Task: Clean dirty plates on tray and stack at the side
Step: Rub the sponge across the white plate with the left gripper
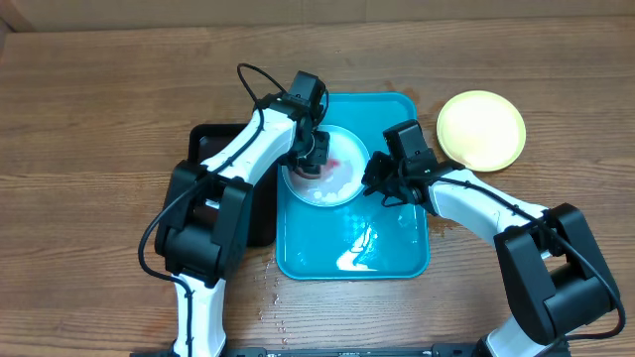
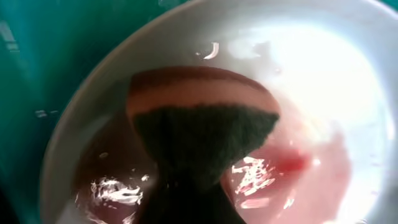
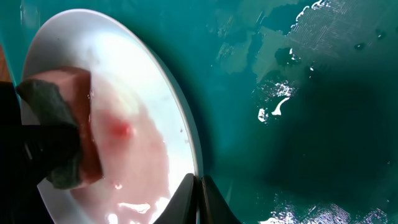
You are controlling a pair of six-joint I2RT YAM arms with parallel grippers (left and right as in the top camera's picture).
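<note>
A pale plate (image 1: 342, 177) lay in the upper left part of the teal tray (image 1: 397, 253). At its centre a red smear (image 3: 121, 129) was thinned into a pink film of water. A sponge (image 2: 205, 118), tan on one face and dark green on the other, pressed down on the plate just beside the smear. My left gripper (image 1: 312, 157) was clamped on that sponge, squeezing its middle into a narrow waist. My right gripper (image 3: 199, 193) was closed on the plate's right rim, its fingers nearly meeting over the edge.

I judged the plate to be light, stiff plastic and slick while wet, so it would skate under scrubbing unless pinned. The raised rim looked like the only sound place to pinch it, and a shallow hold there could slip.

Water gleamed on the tray floor. A yellow plate (image 1: 481, 129) sat on the counter (image 1: 99, 99) near the tray's right corner, apart from it. A black tray (image 1: 213, 139) lay beside the teal one, under my left arm.
</note>
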